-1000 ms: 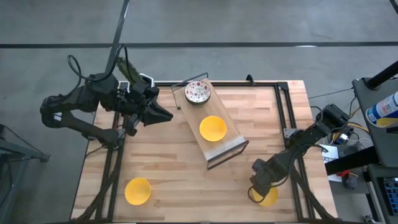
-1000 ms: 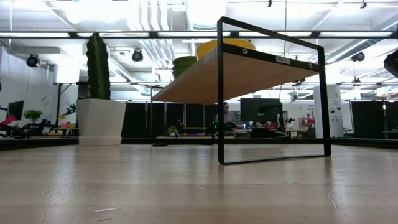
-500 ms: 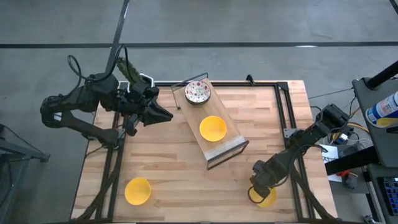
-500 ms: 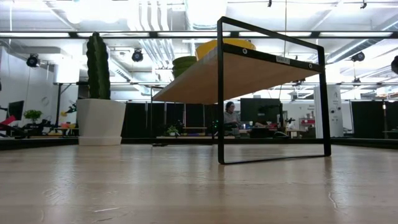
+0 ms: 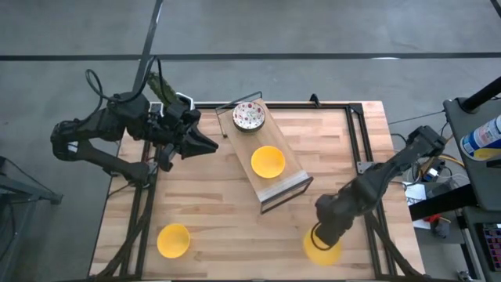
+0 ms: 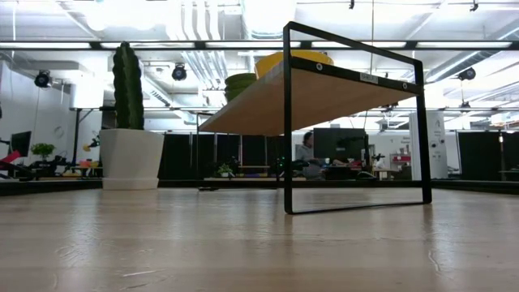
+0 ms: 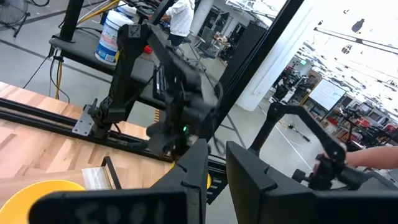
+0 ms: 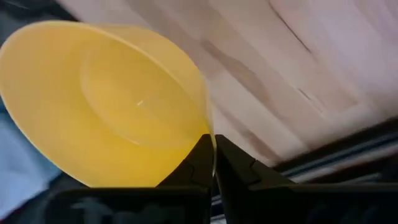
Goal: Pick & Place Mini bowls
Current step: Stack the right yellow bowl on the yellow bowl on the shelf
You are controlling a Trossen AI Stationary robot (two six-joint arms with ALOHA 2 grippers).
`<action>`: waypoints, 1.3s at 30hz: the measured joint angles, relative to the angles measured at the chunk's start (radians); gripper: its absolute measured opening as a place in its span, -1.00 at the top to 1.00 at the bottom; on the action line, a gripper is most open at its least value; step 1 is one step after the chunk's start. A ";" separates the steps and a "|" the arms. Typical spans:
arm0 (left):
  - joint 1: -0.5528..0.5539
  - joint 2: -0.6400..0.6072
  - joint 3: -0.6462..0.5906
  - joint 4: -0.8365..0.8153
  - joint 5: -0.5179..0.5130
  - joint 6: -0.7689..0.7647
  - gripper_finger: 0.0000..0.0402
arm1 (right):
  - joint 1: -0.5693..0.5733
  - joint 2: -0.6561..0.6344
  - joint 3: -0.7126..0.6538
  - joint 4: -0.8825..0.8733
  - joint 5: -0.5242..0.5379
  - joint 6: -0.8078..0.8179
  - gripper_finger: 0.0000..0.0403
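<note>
My right gripper [image 5: 320,237] is near the table's front right, shut on a plain yellow mini bowl [image 5: 322,251], which fills much of the left half of the right wrist view [image 8: 118,106]. A second yellow bowl [image 5: 268,161] and a speckled white bowl [image 5: 249,116] sit on the wooden top of a black-framed shelf [image 5: 291,186] at the table's middle. A third yellow bowl [image 5: 173,240] rests on the table at the front left. My left gripper [image 5: 210,146] is slightly open and empty, above the table's far left, pointing toward the shelf. My right gripper pinches the yellow bowl's rim [image 8: 208,133] between its two fingers, one finger inside the bowl and one outside. The fingers come from above, pointing down. The bowl hangs tilted below them, its hollow toward the wrist camera.
A white pot with a cactus [image 6: 130,150] stands at the table's far left corner. The shelf's black frame [image 6: 357,130] stands in the table's middle. A black rail [image 5: 356,133] runs along the right edge. Bare wood lies between the shelf and the front edge.
My right gripper has gone a little toward the table's left edge and up with the yellow bowl, which now shows larger and farther left beneath it. My right arm has swung over the table's right side.
</note>
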 joint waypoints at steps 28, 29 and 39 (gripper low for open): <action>-0.002 0.000 -0.002 -0.089 0.000 -0.027 0.75 | -0.687 0.207 0.676 -0.361 0.191 -0.584 0.96; -0.002 0.000 -0.002 -0.092 0.000 -0.031 0.75 | -0.702 0.233 0.703 -0.381 0.190 -0.611 0.96; -0.002 0.000 -0.003 -0.104 0.000 -0.032 0.75 | -0.820 0.446 0.928 -0.514 0.120 -0.785 0.96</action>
